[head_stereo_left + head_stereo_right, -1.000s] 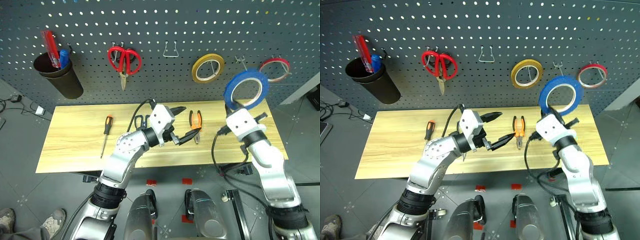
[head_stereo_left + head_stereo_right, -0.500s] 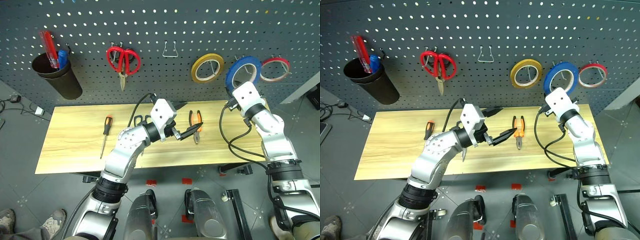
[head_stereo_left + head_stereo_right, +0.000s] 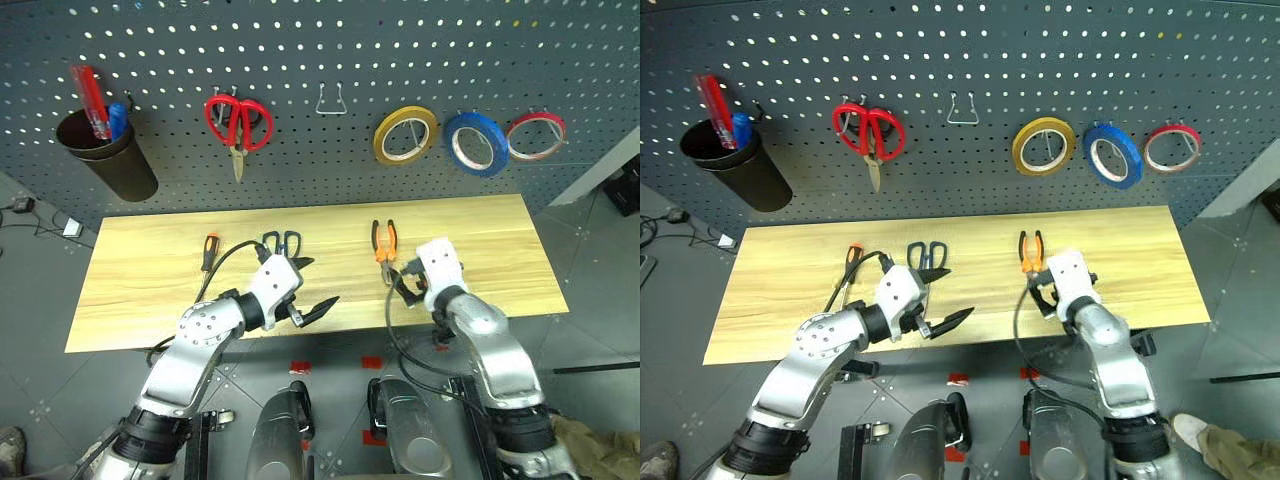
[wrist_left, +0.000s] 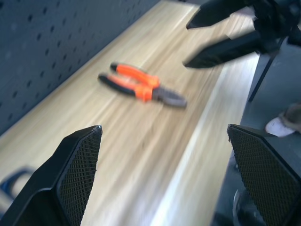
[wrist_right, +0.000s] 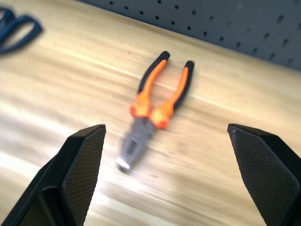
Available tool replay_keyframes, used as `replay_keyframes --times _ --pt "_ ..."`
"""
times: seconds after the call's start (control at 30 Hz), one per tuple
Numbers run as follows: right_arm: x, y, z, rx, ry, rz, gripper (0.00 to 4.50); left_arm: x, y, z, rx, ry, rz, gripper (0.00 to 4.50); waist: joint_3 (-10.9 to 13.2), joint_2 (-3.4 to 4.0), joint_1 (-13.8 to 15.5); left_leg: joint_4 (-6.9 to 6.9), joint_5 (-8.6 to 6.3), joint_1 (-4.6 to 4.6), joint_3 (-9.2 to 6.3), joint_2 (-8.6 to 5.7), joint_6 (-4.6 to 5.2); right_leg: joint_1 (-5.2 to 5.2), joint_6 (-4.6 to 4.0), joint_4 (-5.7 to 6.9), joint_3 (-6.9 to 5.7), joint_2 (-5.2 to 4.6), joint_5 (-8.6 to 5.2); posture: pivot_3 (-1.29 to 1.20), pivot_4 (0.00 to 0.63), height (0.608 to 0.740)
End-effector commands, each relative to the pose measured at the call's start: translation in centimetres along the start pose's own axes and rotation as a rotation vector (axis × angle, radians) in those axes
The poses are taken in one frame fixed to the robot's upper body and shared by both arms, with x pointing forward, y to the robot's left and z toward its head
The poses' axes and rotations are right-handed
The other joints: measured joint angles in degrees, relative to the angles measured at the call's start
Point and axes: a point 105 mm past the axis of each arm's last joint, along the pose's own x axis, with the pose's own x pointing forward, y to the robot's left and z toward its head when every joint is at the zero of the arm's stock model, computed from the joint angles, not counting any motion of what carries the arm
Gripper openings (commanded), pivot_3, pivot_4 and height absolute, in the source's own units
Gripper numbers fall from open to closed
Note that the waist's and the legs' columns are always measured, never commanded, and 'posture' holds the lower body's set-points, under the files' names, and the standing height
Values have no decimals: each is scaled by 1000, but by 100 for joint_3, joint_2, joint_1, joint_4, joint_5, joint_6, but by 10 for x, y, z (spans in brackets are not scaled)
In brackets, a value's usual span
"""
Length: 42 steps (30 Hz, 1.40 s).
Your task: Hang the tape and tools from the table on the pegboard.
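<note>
The blue tape (image 3: 476,143) hangs on a hook of the dark pegboard (image 3: 330,50), between a yellow ring and a red one. On the wood table (image 3: 150,290) lie the orange-and-black pliers (image 3: 384,245), the dark-handled scissors (image 3: 282,241) and the slim screwdriver (image 3: 208,250). My right gripper (image 3: 405,285) is open and empty, low over the table just in front of the pliers (image 5: 153,101). Near the front edge, in front of the scissors, my left gripper (image 3: 312,288) is open and empty, pointing right toward the pliers (image 4: 141,87).
Also on the pegboard are a black cup (image 3: 108,150) holding a red-handled screwdriver, red-handled scissors (image 3: 238,125), a yellow tape ring (image 3: 405,135), a thin red tape ring (image 3: 535,135) and a bare wire hook (image 3: 330,100).
My right gripper left the blue tape on its hook, opened, and dropped to the table by the pliers. My left gripper moved down and left, staying open.
</note>
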Motion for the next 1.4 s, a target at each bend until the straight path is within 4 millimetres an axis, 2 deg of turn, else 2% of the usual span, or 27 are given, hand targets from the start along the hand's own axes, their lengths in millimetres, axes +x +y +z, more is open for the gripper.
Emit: replay_keyframes --times 0.03,0.1,0.2,0.37,0.47,0.63,0.83,0.93,1.03,1.07,1.1,1.23,1.3,1.4 --pt "12 2 1 39 74 -35 4435 -12 8 13 46 -37 41 4500 0 0 51 0 1 0 -6 0 4 0 0 0 -5 0 0 -196 331 740" --pt "22 0 -1 19 150 -73 4435 -17 11 12 52 -26 53 4500 0 0 72 0 3 -1 -6 -2 6 0 -23 0 -6 0 14 -186 335 740" --pt "43 -1 -5 98 220 -119 4435 -27 20 9 69 0 82 4500 0 0 102 -3 12 -2 -3 -2 -7 -2 -25 1 -6 0 15 -170 336 740" --pt "68 6 -2 112 247 -148 4435 -32 30 11 86 3 119 4500 0 0 122 -47 18 -5 19 -3 -17 -25 -25 -7 0 0 11 -156 336 740" --pt "79 4 -4 103 258 -180 4435 -32 29 11 91 9 115 4500 0 0 123 -59 21 -5 28 -4 -22 -30 -11 -11 6 0 -1 -146 335 740" --pt "87 2 -7 111 272 -195 4435 -31 27 11 92 7 110 4500 0 0 126 -64 20 -5 33 -4 -22 -31 -7 -17 8 -1 -4 -140 334 740" --pt "90 -4 -24 194 378 -226 4435 -28 27 13 95 -2 106 4500 0 0 125 -62 20 -3 30 -3 -22 -30 -8 -7 6 -1 -4 -138 327 740" --pt "90 -5 -32 249 417 -222 3865 -26 27 13 89 -8 108 4500 -1 0 127 -62 20 -3 29 -3 -23 -29 -8 -6 6 -1 -4 -146 322 740" --pt "90 -5 -31 214 404 -209 2901 -26 28 14 71 -21 116 4500 -2 -3 125 -61 20 -3 30 -4 -23 -28 -8 -6 6 -1 -3 -154 313 740" --pt "90 -5 -25 179 360 -195 2565 -26 29 16 60 -34 128 4500 -3 -3 125 -61 20 -3 29 -4 -23 -28 -8 -6 6 -1 -3 -155 309 740" --pt "90 -5 -20 141 320 -182 2429 -26 30 18 48 -46 139 4500 -4 -4 125 -61 20 -3 30 -4 -23 -28 -8 -6 7 -1 -3 -154 304 740" --pt "77 -2 12 0 145 -115 2430 -30 35 25 30 -79 180 4500 -5 -6 129 -63 20 -6 29 -5 -23 -29 -7 -10 6 -1 -4 -153 293 740" --pt "53 6 42 -24 -22 -61 2430 -36 39 29 16 -101 217 4500 -4 -5 134 -64 21 -11 29 -5 -23 -35 -6 -10 7 -1 -4 -156 288 740" --pt "9 28 88 -7 -281 43 2430 -47 46 32 -16 -117 272 4500 -5 -7 107 -62 21 -41 28 -4 -24 -67 -3 -6 11 -1 -5 -159 284 740"
